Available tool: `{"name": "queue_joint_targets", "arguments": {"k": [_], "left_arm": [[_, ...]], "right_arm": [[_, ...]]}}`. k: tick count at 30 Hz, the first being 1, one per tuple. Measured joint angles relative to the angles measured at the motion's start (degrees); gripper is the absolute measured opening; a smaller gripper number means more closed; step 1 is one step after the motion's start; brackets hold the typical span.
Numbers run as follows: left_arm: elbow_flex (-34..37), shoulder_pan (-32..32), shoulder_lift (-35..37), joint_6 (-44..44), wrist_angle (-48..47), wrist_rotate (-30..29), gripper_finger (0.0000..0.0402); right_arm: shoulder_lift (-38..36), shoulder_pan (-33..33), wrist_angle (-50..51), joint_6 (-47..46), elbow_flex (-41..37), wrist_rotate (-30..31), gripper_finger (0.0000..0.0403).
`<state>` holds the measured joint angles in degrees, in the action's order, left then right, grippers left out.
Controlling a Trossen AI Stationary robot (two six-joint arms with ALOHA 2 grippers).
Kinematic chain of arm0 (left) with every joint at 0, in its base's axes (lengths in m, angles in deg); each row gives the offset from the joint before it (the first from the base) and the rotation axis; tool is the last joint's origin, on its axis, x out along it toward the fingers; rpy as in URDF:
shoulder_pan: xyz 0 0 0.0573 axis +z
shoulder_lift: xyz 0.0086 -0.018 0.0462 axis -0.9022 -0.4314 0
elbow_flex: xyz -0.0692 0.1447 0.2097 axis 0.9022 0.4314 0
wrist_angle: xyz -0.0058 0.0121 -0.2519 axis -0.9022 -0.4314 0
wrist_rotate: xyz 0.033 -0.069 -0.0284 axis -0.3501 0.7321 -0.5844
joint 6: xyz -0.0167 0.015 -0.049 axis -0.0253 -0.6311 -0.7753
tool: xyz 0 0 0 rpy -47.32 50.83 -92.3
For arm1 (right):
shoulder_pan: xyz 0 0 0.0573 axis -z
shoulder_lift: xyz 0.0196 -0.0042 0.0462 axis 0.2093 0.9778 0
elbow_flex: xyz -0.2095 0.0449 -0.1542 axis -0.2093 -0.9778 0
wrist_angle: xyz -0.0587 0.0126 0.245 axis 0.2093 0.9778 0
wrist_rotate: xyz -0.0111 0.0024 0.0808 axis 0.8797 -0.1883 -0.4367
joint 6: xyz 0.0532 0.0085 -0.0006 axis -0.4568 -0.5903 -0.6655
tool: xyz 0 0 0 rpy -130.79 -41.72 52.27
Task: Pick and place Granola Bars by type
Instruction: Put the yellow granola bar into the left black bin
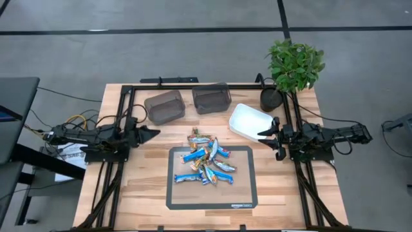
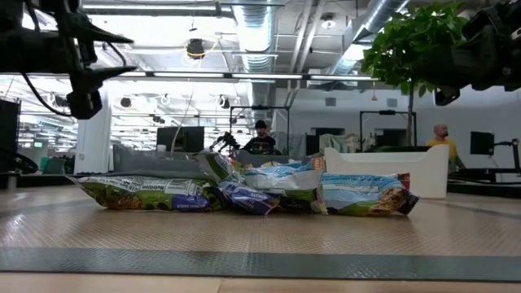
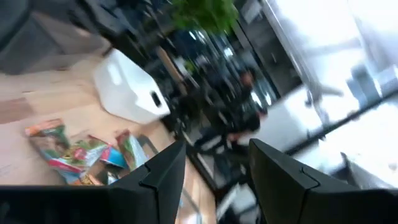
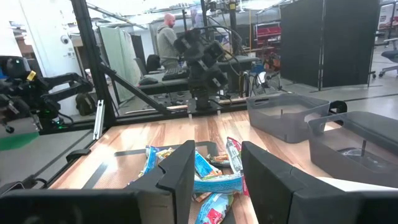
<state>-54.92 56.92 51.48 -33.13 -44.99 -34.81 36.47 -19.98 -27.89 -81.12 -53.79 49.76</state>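
Observation:
Several granola bars (image 1: 207, 158) in shiny blue, tan and orange wrappers lie heaped on a grey mat (image 1: 244, 190) at the table's middle; the low view shows the same granola bars (image 2: 269, 192) lying flat. My left gripper (image 1: 153, 134) hovers level at the table's left side, open and rolled to one side, with nothing between its fingers (image 3: 163, 180). My right gripper (image 1: 267, 136) hovers level at the right side, open and holding nothing, its fingers (image 4: 183, 171) pointing toward the pile.
Two dark translucent bins (image 1: 164, 106) (image 1: 211, 98) stand at the far side. A white tray (image 1: 251, 121) sits right of them, close to my right gripper. A potted plant (image 1: 293, 67) fills the far right corner. People show in the room behind.

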Motion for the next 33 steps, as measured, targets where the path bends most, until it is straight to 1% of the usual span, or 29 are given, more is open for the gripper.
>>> {"name": "queue_joint_targets", "arguments": {"k": [2,4,7,9,11,14,16,18,20,23,26,28,29,30,33], "left_arm": [[0.0,0.0,0.0,-2.8,0.0,-2.0,0.0169],[0.0,0.0,0.0,-3.7,0.8,-2.2,0.0169],[0.0,0.0,0.0,-4.8,5.4,-0.6,0.0169],[0.0,0.0,-0.6,-6.2,9.8,-1.3,0.0169],[-0.7,0.0,-2.1,-4.7,12.8,-4.2,0.0169],[-5.4,0.0,-6.6,0.2,13.0,-9.1,0.0169],[-9.3,0.0,-11.3,3.5,12.8,-10.4,0.0169],[-13.2,0.0,-17.2,6.5,12.1,-10.5,0.0169],[-17.8,0.0,-23.9,8.3,10.8,-10.4,0.0169],[-25.0,0.1,-34.2,9.7,4.8,-8.5,0.0169],[-32.1,0.7,-44.8,8.8,-2.9,-7.0,0.0169],[-36.2,1.3,-51.0,8.0,-7.4,-4.7,0.0169],[-38.5,1.6,-54.2,7.9,-8.8,-3.1,0.0169],[-40.5,1.9,-57.0,8.0,-11.0,-1.1,0.0169],[-46.2,2.4,-65.3,9.5,-18.7,4.8,0.0169]], "right_arm": [[0.0,0.0,0.0,0.0,0.0,0.0,0.0124],[0.0,0.0,0.0,0.0,0.0,0.0,0.0124],[0.0,0.0,0.0,0.0,0.0,0.0,0.0124],[0.0,0.0,0.0,0.0,0.0,0.0,0.0124],[0.0,0.0,0.0,0.0,0.0,0.0,0.0124],[0.0,0.0,-1.0,-0.8,0.0,0.0,0.0124],[0.0,0.2,-4.5,-6.3,0.0,0.0,0.0124],[0.0,0.6,-8.3,-16.0,0.0,0.4,0.0124],[0.0,1.2,-12.1,-26.6,0.0,2.8,0.0124],[0.0,2.2,-17.4,-40.6,0.0,7.6,0.0124],[0.0,3.2,-21.8,-49.5,0.0,11.5,0.0124],[0.0,3.9,-23.7,-52.2,0.0,13.8,0.0124],[0.0,4.3,-24.0,-52.4,0.0,13.8,0.0124],[0.0,4.6,-24.0,-52.0,0.2,12.9,0.0124],[1.2,5.1,-23.3,-47.5,3.1,6.9,0.0124]]}}
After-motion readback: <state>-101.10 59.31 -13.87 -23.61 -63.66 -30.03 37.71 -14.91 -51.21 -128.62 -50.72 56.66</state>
